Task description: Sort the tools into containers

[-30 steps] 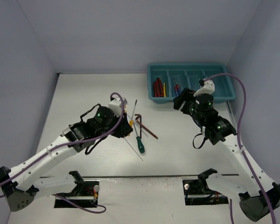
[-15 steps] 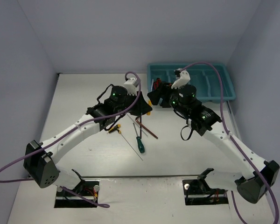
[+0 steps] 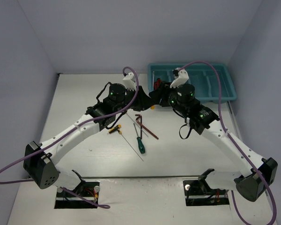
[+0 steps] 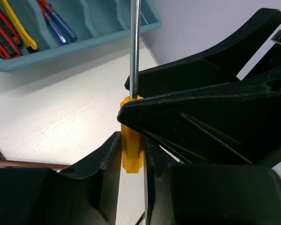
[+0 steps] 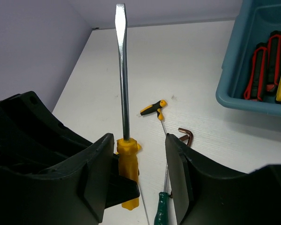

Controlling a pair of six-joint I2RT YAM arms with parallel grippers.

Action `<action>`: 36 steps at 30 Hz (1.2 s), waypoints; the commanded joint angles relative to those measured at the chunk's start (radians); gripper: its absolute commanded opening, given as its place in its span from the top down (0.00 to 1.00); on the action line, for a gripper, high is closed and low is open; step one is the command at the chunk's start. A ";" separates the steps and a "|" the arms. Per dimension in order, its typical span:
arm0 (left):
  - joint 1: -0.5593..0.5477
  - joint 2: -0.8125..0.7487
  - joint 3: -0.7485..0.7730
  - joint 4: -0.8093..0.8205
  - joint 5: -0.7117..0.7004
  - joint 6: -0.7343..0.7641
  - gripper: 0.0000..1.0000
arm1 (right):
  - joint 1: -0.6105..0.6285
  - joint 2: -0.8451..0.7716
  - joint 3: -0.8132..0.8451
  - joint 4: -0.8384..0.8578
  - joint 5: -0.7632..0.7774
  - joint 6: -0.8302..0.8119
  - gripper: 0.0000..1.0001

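While my left fingers [image 4: 105, 161] clamp shut on the lower yellow handle of the screwdriver [image 5: 127, 161], it hangs above the bench [image 3: 70, 93], shaft up, not yet in the tray [image 5: 239, 101].

- Right fingers [image 5: 99, 173]: parted, one on each side of the same handle. There is a gap on the right side, so no grip yet.
- Handling (judged): light; stiff steel shaft; hard, smooth plastic handle. It could twist in a loose pinch. The best hold is the bare upper handle just under the shaft, above the left fingers' hold.
- Crowding: both sets of fingers are packed around one short handle. The left should let go only once the right pinch is firm.
- Below: T-handle key [image 5: 152, 108], hex key [image 3: 143, 123] and green screwdriver [image 3: 140, 144] lie loose on the bench.
- Room: free air above and toward the tray on the right. The tip must clear the near rim. The slots are long and narrow, so lay it in lengthwise, beside the red utility knives [image 5: 262, 70].
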 commanded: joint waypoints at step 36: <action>-0.004 -0.450 -0.333 -0.488 -0.516 0.224 0.19 | -0.394 0.505 0.422 -0.118 0.204 -0.328 1.00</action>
